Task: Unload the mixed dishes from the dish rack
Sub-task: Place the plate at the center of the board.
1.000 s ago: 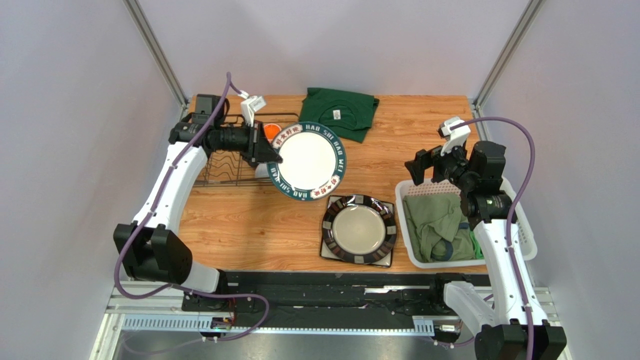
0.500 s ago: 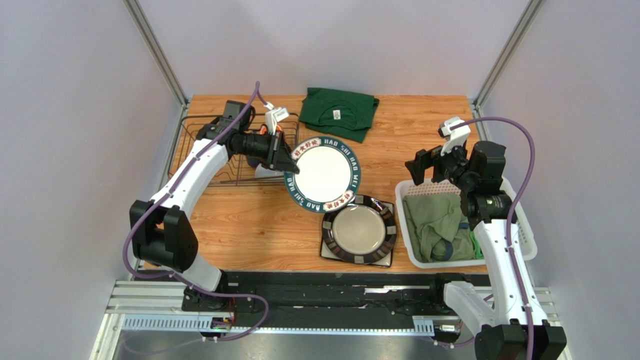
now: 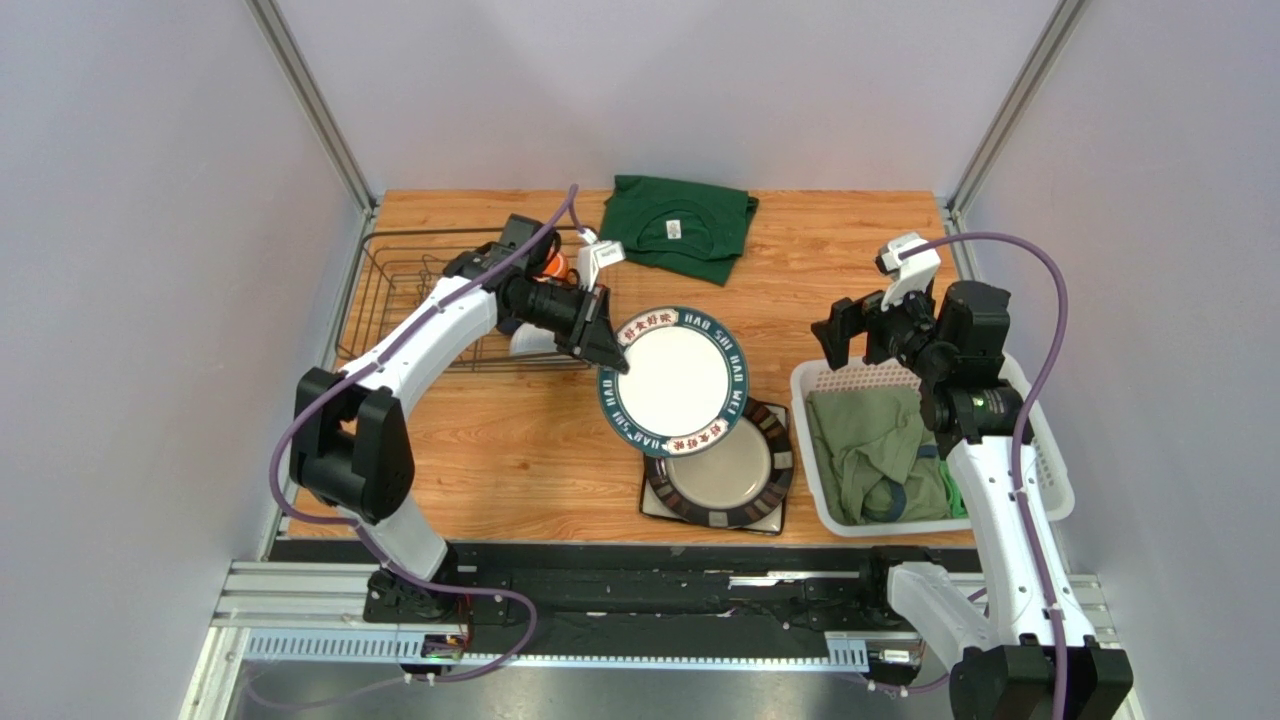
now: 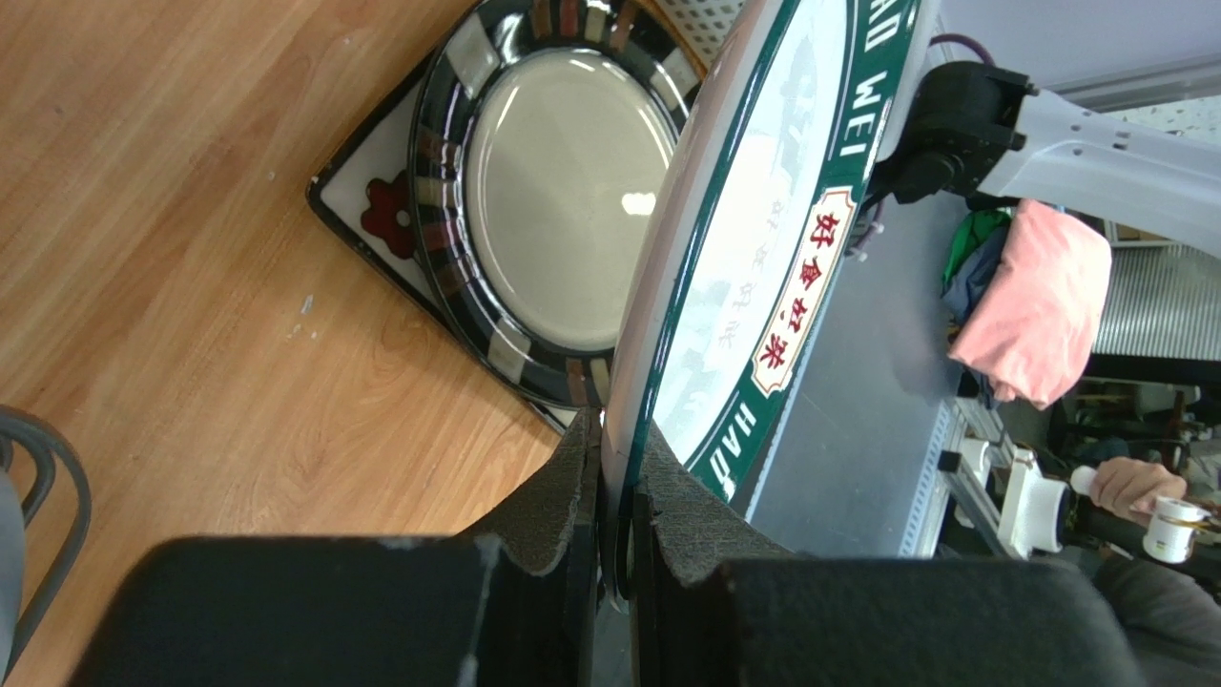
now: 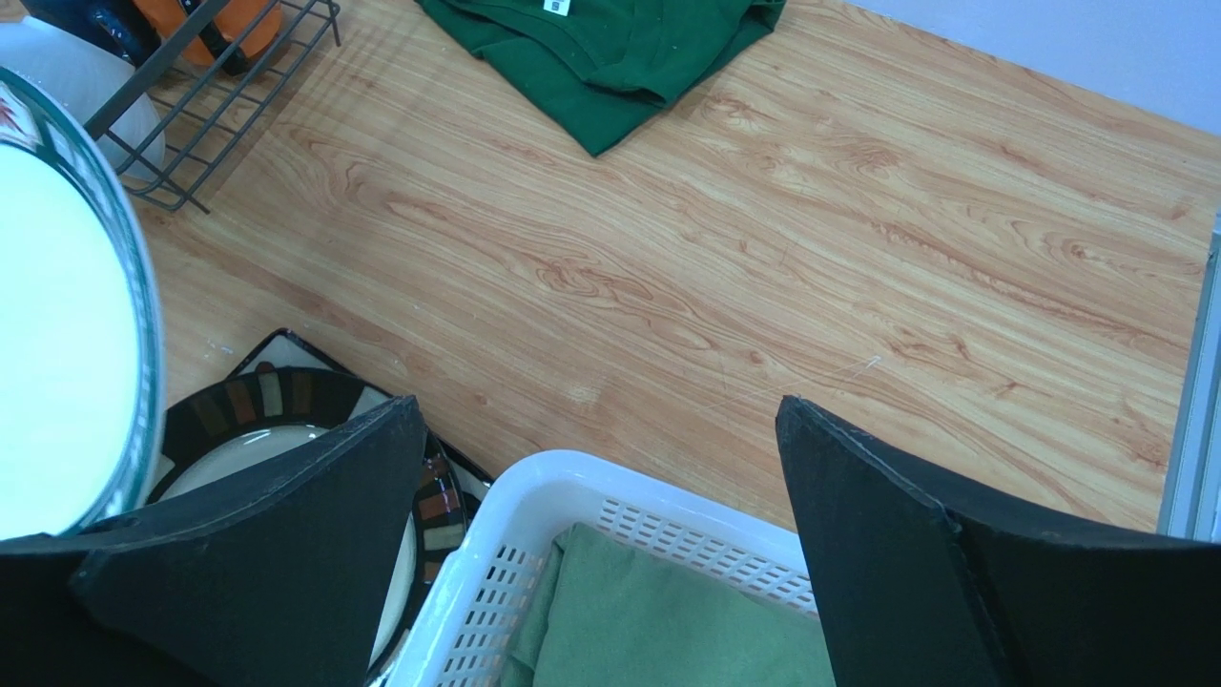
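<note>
Left wrist view, Inspector: state of the grip?
Operator: Left gripper [image 4: 614,465] is clamped tight on a narrow bit of the round plate's [image 4: 760,215] rim. The plate hangs slightly tilted over the square plate [image 4: 566,158], which lies flat on the table [image 3: 496,435] at lower centre.
Inspector: Hazard?
Operator: In my judgement, so thin an edge hold could let the plate pivot or slip. Released while tilted, its rim would strike the dark-rimmed round plate on the square one and could chip both.
Inspector: Surroundings?
Operator: Right gripper [image 5: 595,430], jaws wide and empty, hovers above the laundry basket [image 3: 1052,495] at right, near the plate's side. Further up, the dish rack [image 3: 428,236] at upper left holds an orange mug [image 5: 265,17]. The green shirt [image 3: 679,225] at top centre lies well apart.
</note>
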